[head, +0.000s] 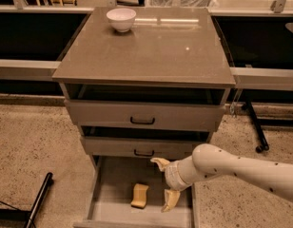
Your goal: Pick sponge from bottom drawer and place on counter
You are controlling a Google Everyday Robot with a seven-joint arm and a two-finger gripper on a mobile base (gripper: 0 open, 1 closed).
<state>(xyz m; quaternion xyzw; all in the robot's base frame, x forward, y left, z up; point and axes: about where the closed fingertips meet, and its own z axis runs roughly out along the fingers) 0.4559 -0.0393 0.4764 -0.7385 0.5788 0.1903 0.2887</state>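
The pale-yellow sponge point(140, 195) lies on the floor of the open bottom drawer point(108, 201), near its middle. My gripper point(165, 184) hangs over the drawer just right of the sponge, open, with one cream finger point(160, 163) up by the middle drawer front and the other point(171, 199) down beside the sponge. It holds nothing. The white arm reaches in from the right. The grey-brown counter point(156, 46) tops the cabinet above.
A white bowl point(121, 19) stands at the counter's back left. The two upper drawers point(142, 118) with black handles sit slightly ajar. A black pole point(37, 201) lies on the speckled floor at left; a black wheeled stand leg point(255, 127) is at right.
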